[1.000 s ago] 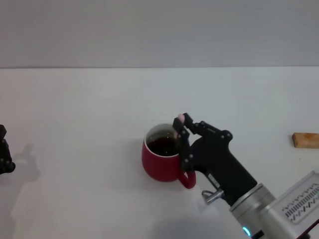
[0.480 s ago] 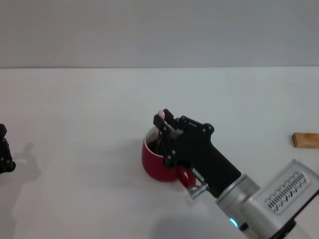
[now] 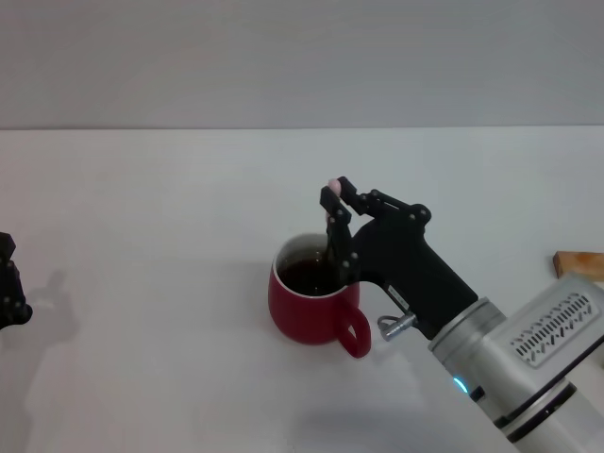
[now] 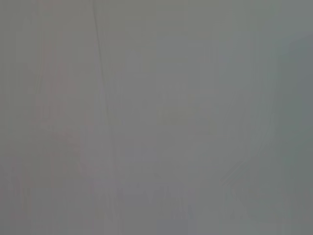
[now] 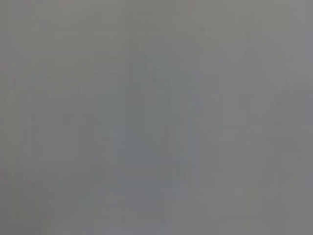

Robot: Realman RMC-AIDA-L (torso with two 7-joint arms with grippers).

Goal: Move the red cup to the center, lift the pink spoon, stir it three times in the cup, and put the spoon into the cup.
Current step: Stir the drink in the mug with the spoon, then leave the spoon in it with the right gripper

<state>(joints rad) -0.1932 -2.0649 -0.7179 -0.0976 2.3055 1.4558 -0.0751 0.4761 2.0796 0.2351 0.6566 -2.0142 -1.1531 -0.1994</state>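
The red cup [image 3: 307, 311] stands near the middle of the white table, handle toward the front right, its inside looking dark. My right gripper [image 3: 337, 231] hangs over the cup's far right rim, shut on the pink spoon [image 3: 331, 186]. Only the spoon's pink tip shows above the fingers; its lower part runs down into the cup and is mostly hidden. My left gripper [image 3: 9, 283] is parked at the table's far left edge. Both wrist views show only plain grey.
A tan wooden block [image 3: 578, 263] lies at the right edge of the table, partly behind my right arm. The white table [image 3: 170, 208] stretches wide around the cup.
My right gripper with the spoon swung from the cup's right rim to its left rim, then back to the far right rim and slightly higher. The cup stayed put.
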